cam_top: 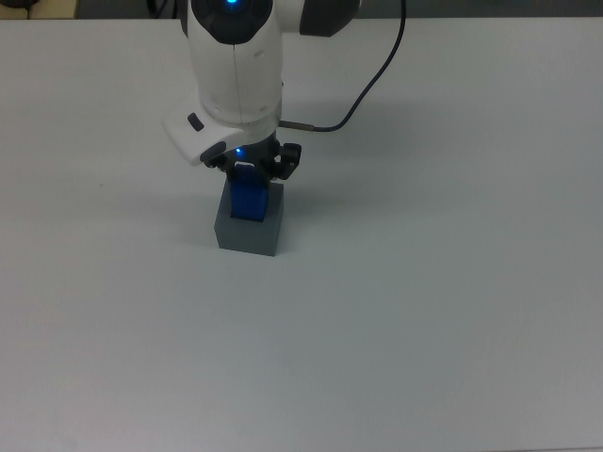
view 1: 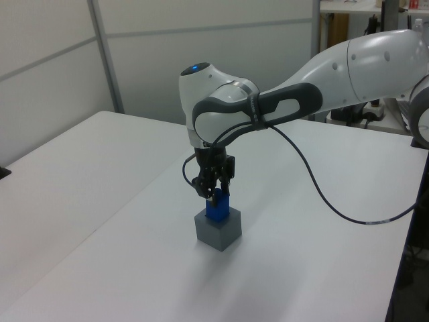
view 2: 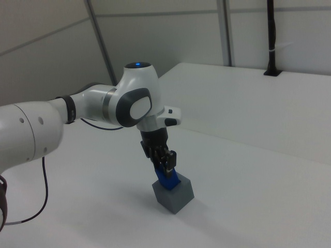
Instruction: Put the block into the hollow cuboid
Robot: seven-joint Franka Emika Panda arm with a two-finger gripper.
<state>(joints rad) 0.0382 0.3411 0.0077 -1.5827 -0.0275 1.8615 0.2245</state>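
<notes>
End effector (view 1: 216,196) gripped the block (view 1: 216,210), tilted and partly seated in the hollow cuboid (view 1: 218,229); square it upright before releasing.

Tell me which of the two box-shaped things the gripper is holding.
The block, small and bright blue, is held by the gripper. The larger grey hollow cuboid stands on the table beneath it.

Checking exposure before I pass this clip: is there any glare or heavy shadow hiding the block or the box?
Top view: even light, no glare; the arm casts a soft shadow on the table around the hollow cuboid, and the block reads clearly. Left view: a faint shadow beside the cuboid, nothing hidden. Right view: the gripper covers the block's top; the blue light on the arm is not blown out.
</notes>
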